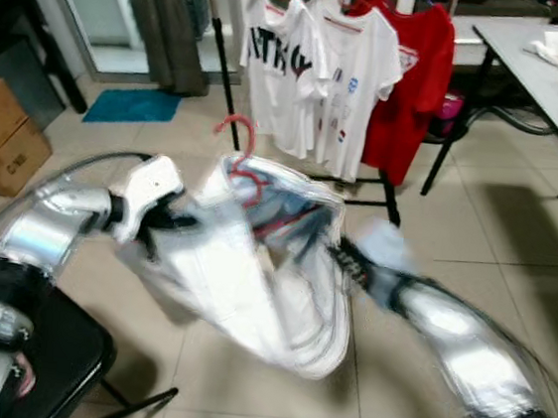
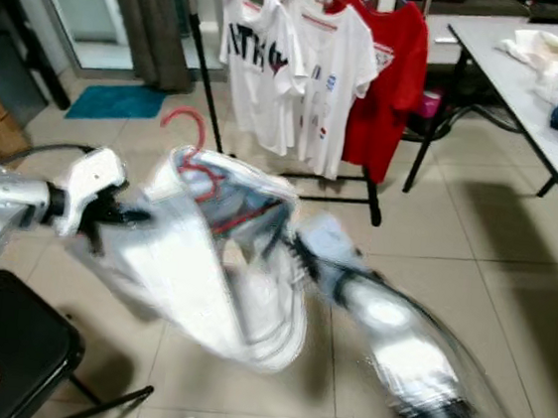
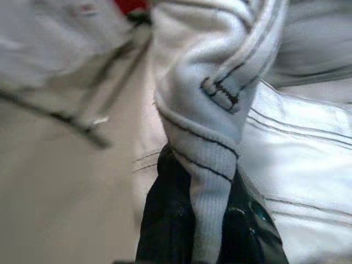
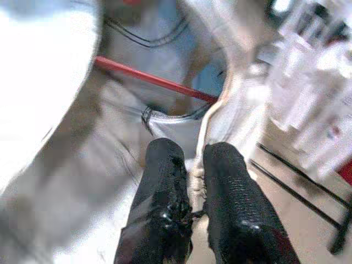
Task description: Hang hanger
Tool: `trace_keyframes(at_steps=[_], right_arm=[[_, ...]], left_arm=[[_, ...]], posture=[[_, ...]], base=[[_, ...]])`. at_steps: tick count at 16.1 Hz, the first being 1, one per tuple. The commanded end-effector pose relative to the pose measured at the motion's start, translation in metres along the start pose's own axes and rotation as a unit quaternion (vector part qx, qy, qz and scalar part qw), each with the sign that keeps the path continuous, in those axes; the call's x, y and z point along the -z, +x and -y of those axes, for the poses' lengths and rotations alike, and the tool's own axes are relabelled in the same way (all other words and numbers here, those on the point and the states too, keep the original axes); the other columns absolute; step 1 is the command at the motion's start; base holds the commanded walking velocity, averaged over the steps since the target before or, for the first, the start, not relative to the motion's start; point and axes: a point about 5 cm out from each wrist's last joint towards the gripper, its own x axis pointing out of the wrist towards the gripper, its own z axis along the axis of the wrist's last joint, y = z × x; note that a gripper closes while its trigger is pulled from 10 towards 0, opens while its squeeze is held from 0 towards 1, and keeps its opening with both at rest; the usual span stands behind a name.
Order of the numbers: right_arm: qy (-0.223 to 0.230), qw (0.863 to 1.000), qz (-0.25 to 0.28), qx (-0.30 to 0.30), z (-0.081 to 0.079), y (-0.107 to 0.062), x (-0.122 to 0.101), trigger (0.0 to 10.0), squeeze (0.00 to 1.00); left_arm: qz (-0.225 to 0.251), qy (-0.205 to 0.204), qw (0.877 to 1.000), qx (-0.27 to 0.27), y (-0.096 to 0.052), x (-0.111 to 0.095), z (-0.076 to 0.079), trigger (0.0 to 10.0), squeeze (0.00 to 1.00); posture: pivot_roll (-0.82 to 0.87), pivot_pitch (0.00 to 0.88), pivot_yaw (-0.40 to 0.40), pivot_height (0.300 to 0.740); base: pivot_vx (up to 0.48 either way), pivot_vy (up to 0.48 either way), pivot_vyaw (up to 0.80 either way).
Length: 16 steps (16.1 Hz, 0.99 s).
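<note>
left eye view blurred, white garment [image 1: 251,286] on red hanger [image 1: 240,150], left gripper [image 3: 203,220] and right gripper [image 4: 195,181] both clamped on its fabric, clothes rack [image 1: 344,66] just ahead

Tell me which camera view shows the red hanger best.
The left eye view: the red hanger shows its whole hook rising above the white garment, which both grippers hold. The right eye view shows the same hook. The right wrist view catches just a red bar of it inside the cloth; the left wrist view gives a small red patch at the edge.
</note>
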Motion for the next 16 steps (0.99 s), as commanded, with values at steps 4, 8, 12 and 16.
trace_keyframes(at_steps=[4, 8, 12, 16], right_arm=[[-0.02, 0.996, 0.064, -0.057, 0.002, -0.01, -0.024, 10.0, 1.0], [0.003, 0.991, 0.129, -0.023, 0.035, -0.025, -0.052, 10.0, 1.0], [-0.012, 0.987, 0.143, -0.067, 0.048, -0.025, -0.07, 10.0, 1.0], [-0.042, 0.977, 0.076, -0.194, 0.049, -0.014, -0.061, 10.0, 1.0]], left_arm=[[-0.007, 0.103, 0.994, -0.046, -0.005, -0.005, -0.013, 0.0, 0.0], [0.07, 0.183, 0.981, -0.008, 0.0, -0.013, -0.002, 0.0, 0.0], [0.107, 0.226, 0.968, 0.034, 0.003, -0.019, 0.01, 0.0, 0.0], [0.134, 0.271, 0.95, 0.073, -0.002, -0.025, 0.014, 0.0, 0.0]], posture=[[-0.07, 0.0, 0.181, 0.74], [-0.07, 0.0, 0.178, 0.74], [-0.08, 0.0, 0.169, 0.74], [-0.07, 0.0, 0.152, 0.74]], base=[[0.0, 0.0, 0.0], [0.0, 0.0, 0.0], [0.0, 0.0, 0.0], [0.0, 0.0, 0.0]])
